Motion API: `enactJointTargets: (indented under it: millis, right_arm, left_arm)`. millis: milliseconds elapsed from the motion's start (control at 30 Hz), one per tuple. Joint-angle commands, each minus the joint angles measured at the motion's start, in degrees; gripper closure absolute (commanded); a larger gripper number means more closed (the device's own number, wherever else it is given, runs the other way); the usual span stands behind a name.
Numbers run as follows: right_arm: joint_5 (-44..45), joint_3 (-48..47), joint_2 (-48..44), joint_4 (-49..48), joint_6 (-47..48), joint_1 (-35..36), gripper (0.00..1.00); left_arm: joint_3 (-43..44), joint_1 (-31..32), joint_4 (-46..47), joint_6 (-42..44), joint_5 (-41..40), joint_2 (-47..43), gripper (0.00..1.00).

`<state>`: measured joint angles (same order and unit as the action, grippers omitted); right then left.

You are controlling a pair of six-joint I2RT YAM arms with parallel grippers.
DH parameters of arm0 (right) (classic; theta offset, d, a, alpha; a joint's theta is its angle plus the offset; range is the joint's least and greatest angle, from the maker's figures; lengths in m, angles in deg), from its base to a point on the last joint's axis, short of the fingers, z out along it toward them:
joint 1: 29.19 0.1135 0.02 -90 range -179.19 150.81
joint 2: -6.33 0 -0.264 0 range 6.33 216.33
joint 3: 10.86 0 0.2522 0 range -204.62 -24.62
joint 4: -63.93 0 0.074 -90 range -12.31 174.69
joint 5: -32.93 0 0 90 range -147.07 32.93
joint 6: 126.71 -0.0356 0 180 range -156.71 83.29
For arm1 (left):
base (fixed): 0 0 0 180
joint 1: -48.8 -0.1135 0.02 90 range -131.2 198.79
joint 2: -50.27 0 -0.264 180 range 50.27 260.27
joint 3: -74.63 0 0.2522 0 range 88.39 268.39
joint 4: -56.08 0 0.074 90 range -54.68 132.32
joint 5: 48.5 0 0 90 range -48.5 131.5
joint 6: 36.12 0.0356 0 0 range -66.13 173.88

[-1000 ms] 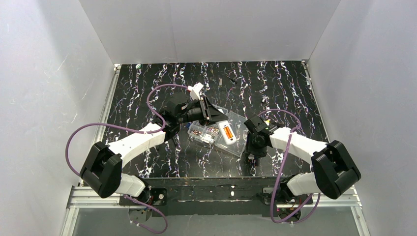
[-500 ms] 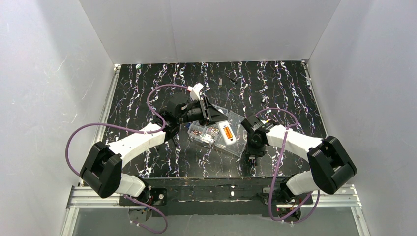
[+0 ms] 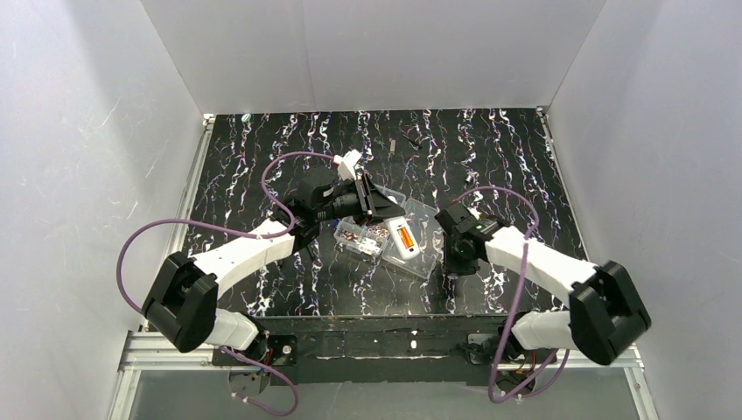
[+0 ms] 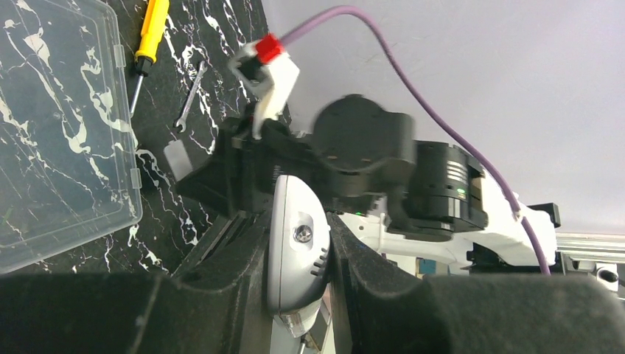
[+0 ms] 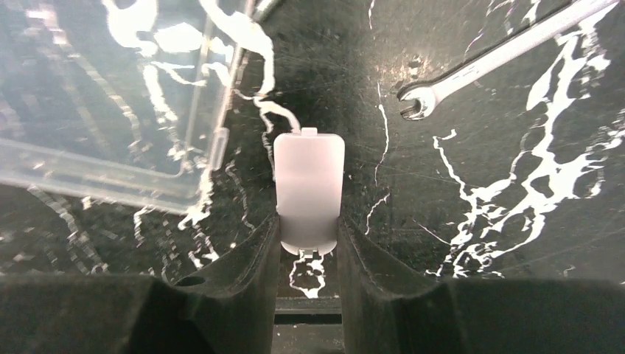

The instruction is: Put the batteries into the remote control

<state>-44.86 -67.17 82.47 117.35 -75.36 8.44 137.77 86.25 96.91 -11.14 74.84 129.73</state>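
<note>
Left fingers are closed on the one remote control, pinching its narrow white body from both sides. In the top view the handset sits tilted over the clear plastic box near the middle of the black marbled surface. One orange battery shows in its recess (whether a second lies beside it cannot be told).

Right fingers are clamped on one small white plastic cover. Only its lower end is between them, and the rest juts out over the surface. One open-ended wrench lies apart from it, up and to the right. The clear hinged lid sits just to its left.

Two arms are at work. The left arm rises from its base at the near left and slants toward the centre. Its wrist is rolled so that the fingers point right, onto the remote. The right arm has its elbow out at the near right and its forearm runs leftward. Its wrist is bent down, so its fingers point at the surface just right of the lid's edge.

From the left wrist, one yellow-handled screwdriver lies beyond the lid, with the wrench close by.
</note>
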Motion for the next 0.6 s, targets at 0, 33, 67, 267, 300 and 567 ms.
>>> enactJointTargets:
  millis: [0,33,67,267,300,567]
  right_arm:
    - [1.69,-5.04,-8.38,3.64,5.94,0.34,0.71]
    - [0.9,-5.72,-10.02,3.74,7.69,0.42,0.71]
    - [-0.16,-6.42,-11.43,3.88,9.43,0.4,0.71]
    - [-10.99,-13.98,-16.66,4.67,22.93,0.43,0.7]
    - [-12.68,-15.71,-16.72,5.28,25.04,0.37,0.7]
    - [-20.39,-28.83,-13.74,11.81,31.37,0.42,0.7]
  left_arm:
    - [0.83,-0.19,3.49,-0.11,0.99,-0.64,1.0]
    - [0.95,-0.19,3.65,-0.19,1.0,-0.47,1.0]
    - [0.95,-0.2,3.9,-0.18,0.9,-0.29,1.0]
    - [-0.23,-0.19,7.63,-1.45,-1.35,0.26,1.0]
    - [-0.37,-0.23,8.37,-1.7,-1.53,0.44,1.0]
    - [-0.8,-0.22,8.08,-0.55,-1.24,0.42,1.0]
